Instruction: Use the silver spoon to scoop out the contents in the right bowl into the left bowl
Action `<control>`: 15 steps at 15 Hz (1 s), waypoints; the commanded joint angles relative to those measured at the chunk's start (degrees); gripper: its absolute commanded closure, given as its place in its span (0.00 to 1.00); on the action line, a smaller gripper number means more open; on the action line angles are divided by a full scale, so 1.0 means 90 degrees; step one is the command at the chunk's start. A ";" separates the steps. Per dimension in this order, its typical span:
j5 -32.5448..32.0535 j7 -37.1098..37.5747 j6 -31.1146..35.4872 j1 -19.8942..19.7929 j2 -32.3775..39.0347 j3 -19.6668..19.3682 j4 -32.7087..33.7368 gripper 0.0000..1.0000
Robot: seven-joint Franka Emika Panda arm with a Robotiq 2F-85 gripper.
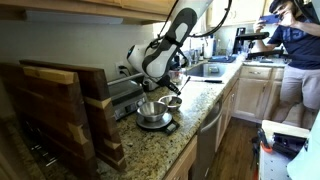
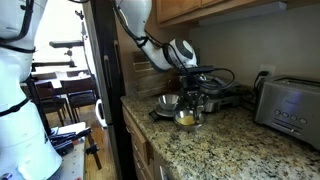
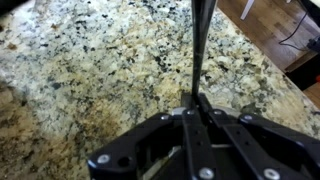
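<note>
My gripper (image 3: 197, 100) is shut on the thin handle of the silver spoon (image 3: 198, 45). The handle runs away from the jaws over the speckled granite, and the spoon's scoop end is out of the wrist view. In both exterior views the gripper (image 1: 167, 84) (image 2: 190, 82) hangs just above the two bowls. The larger shiny steel left bowl (image 1: 151, 112) (image 2: 167, 102) stands beside the smaller right bowl (image 1: 173, 102) (image 2: 187, 119). The yellowish contents (image 2: 186, 119) show inside the smaller bowl. Neither bowl shows in the wrist view.
The granite counter (image 1: 190, 125) (image 3: 90, 70) has its front edge close to the bowls. Wooden boards (image 1: 60, 110) stand at one end, a toaster (image 2: 287, 105) at the other, and a dark appliance (image 2: 215, 85) sits behind the bowls. A person (image 1: 295, 60) stands farther off.
</note>
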 commanded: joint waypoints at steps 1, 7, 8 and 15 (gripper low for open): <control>-0.0238 -0.0082 -0.0306 0.0047 0.0074 0.0083 0.0145 0.96; -0.0136 -0.0224 -0.0107 -0.0018 0.0077 0.0188 0.0074 0.96; -0.0122 -0.0233 -0.0091 -0.0023 0.0074 0.0203 0.0065 0.96; 0.0149 -0.0305 0.0119 -0.0147 0.0032 0.0283 -0.0037 0.96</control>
